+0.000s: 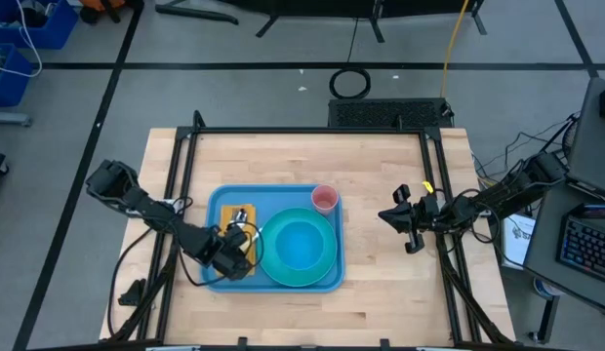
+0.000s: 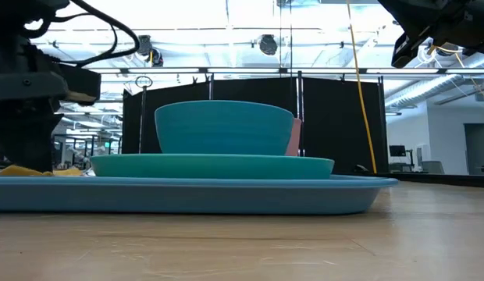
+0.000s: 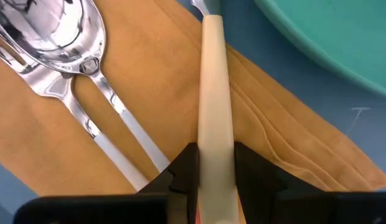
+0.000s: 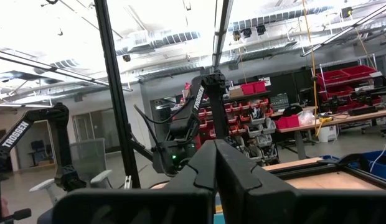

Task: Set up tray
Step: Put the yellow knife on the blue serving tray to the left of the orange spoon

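Note:
The light-blue tray (image 1: pixel 217 200) lies left of the table's middle. On it stand a teal plate (image 1: pixel 327 265) with a teal bowl (image 1: pixel 301 244), a pink cup (image 1: pixel 325 199) and an orange napkin (image 3: pixel 149 74). A silver fork (image 3: pixel 87 118) and spoon (image 3: pixel 56 31) lie on the napkin. My left gripper (image 3: pixel 215 168) hangs over the napkin, shut on a cream-handled utensil (image 3: pixel 213 81). My right gripper (image 1: pixel 385 216) is raised over the table's right part, shut on nothing. My left gripper pinches the cream handle (image 3: pixel 215 146) between its two fingers, one on each long side. The fingers come steeply from above. The handle runs away from them over the napkin, beside the fork. Whether its far end rests on the napkin, I cannot tell.
Bare wooden tabletop (image 1: pixel 381 166) lies around the tray, to the far side, the right and the near side. A dark metal frame (image 1: pixel 312 131) borders the table's far and side edges. The plate's rim (image 3: pixel 317 37) lies close beside the napkin.

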Action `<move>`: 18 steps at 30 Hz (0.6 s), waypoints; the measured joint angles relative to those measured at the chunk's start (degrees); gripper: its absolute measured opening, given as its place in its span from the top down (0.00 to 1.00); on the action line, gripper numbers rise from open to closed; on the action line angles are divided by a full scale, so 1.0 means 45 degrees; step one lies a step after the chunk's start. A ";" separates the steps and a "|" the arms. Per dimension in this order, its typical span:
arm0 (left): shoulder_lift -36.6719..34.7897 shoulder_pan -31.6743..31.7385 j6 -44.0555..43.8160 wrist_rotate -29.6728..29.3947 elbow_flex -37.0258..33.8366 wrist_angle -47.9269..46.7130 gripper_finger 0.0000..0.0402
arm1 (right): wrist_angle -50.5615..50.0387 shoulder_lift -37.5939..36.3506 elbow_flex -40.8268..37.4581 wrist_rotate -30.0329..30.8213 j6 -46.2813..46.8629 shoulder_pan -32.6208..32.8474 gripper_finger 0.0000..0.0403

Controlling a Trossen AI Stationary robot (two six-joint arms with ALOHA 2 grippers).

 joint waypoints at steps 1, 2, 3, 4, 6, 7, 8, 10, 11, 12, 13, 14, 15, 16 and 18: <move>-0.0010 -0.0059 -0.0025 -0.0001 0.0005 0.0009 0.80 | 0.0000 0.0000 0.0002 -0.0004 0.0000 0.0000 1.00; -0.0058 -0.0098 -0.0047 -0.0061 0.0004 0.0013 0.80 | 0.0000 0.0000 0.0001 0.0000 -0.0001 0.0000 1.00; -0.0110 -0.0154 -0.0163 -0.0195 0.0001 0.0066 0.80 | 0.0000 0.0000 0.0002 -0.0005 0.0000 -0.0001 1.00; -0.0164 -0.0198 -0.0357 -0.0334 0.0001 0.0212 0.80 | 0.0005 0.0000 -0.0001 -0.0002 0.0000 0.0000 1.00; -0.0254 -0.0253 -0.0686 -0.0582 0.0000 0.0401 0.80 | 0.0003 0.0000 -0.0002 -0.0001 0.0000 -0.0003 1.00; -0.0329 -0.0292 -0.0879 -0.0726 0.0001 0.0395 0.80 | 0.0000 0.0000 0.0002 -0.0005 0.0000 0.0000 1.00; -0.0402 -0.0328 -0.1095 -0.0898 0.0003 0.0383 0.80 | 0.0000 0.0000 -0.0002 -0.0004 0.0000 0.0000 1.00; -0.0448 -0.0401 -0.1566 -0.1085 0.0005 0.0382 0.80 | 0.0000 0.0000 -0.0002 -0.0005 0.0000 0.0000 1.00; -0.0482 -0.0419 -0.1670 -0.1169 0.0005 0.0357 0.80 | 0.0000 0.0000 -0.0002 0.0000 0.0000 -0.0005 1.00; -0.0515 -0.0448 -0.1766 -0.1255 0.0005 0.0344 0.80 | 0.0000 0.0000 -0.0001 -0.0003 0.0000 0.0000 1.00; -0.0534 -0.0462 -0.1878 -0.1346 0.0005 0.0359 0.80 | 0.0000 0.0000 -0.0002 -0.0003 0.0000 0.0000 1.00; -0.0525 -0.0467 -0.2054 -0.1395 0.0005 0.0365 0.80 | 0.0000 0.0000 0.0002 -0.0004 0.0000 -0.0002 1.00; -0.0519 -0.0462 -0.2223 -0.1419 0.0005 0.0327 0.80 | 0.0000 0.0000 -0.0002 0.0000 -0.0002 -0.0005 1.00; -0.0519 -0.0465 -0.2401 -0.1449 0.0005 0.0258 0.80 | -0.0005 0.0000 -0.0002 -0.0002 0.0000 -0.0005 1.00; -0.0519 -0.0510 -0.2871 -0.1483 0.0005 0.0141 0.80 | -0.0010 0.0000 0.0002 -0.0004 0.0000 -0.0004 1.00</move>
